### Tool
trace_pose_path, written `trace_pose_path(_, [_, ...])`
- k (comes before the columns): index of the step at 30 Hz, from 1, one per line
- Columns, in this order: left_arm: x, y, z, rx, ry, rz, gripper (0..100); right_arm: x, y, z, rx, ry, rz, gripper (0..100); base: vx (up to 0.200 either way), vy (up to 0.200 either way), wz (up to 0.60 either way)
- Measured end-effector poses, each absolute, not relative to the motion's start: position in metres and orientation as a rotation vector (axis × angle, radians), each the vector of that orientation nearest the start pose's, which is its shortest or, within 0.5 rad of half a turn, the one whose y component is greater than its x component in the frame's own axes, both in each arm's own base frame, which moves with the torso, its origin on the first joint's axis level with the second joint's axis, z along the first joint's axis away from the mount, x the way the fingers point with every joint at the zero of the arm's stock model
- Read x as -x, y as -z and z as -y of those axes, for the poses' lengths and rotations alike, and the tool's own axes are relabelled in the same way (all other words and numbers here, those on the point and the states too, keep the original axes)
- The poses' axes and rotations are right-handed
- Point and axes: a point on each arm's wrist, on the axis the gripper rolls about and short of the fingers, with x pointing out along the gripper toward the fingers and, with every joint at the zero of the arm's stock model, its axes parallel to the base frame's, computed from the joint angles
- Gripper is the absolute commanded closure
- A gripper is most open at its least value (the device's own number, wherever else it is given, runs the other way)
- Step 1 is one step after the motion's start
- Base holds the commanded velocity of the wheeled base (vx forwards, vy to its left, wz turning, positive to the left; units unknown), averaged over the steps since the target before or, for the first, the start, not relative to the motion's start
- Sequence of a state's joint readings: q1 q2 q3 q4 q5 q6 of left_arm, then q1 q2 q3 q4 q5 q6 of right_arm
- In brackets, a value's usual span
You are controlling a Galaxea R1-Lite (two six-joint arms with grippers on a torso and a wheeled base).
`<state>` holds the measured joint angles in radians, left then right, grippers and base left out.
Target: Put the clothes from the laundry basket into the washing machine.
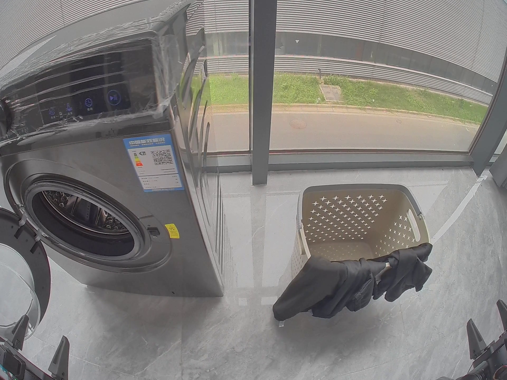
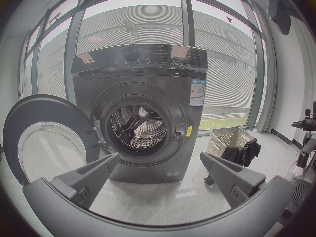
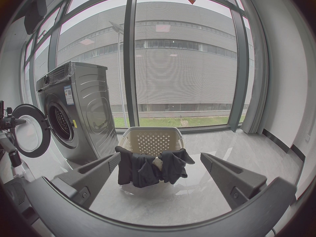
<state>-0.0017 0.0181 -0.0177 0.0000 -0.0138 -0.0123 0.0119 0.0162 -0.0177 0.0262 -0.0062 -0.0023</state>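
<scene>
Both arms wait low and empty, and the laundry has not yet been picked up.

Nearest, the left gripper (image 1: 41, 339) sits at the near left with its fingers spread wide, facing the washer's mouth. The right gripper (image 1: 487, 325) at the near right is just as spread and holds nothing, squared up to the basket, so I'd guess it makes the grab. Past them on the floor (image 1: 211, 339), the dark clothes (image 1: 338, 286) hang over the near rim of the laundry basket (image 1: 364, 212), half spilling outside, which leaves an easy fold to pinch. To the left and well apart from the basket stands the washing machine (image 1: 132, 149), its door (image 1: 21, 270) swung fully open toward the near left so the drum (image 1: 84, 220) is clear for loading. Farthest is the window (image 1: 369, 80).
</scene>
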Motion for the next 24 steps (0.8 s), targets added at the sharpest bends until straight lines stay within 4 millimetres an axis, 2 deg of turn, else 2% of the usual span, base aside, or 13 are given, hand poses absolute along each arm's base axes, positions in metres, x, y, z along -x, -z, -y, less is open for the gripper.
trace_pose_path(11, [0.0227,-0.0808,0.0003,0.012,0.016,-0.001,0,0.0229,-0.0781,0.0004,0.003,-0.005,-0.025,0,0.000,0.000,0.00])
trace_pose_path(24, [0.0227,-0.0808,0.0002,0.011,0.014,-0.001,0,0.0229,-0.0780,0.0004,0.003,-0.005,-0.025,0,0.000,-0.200,0.00])
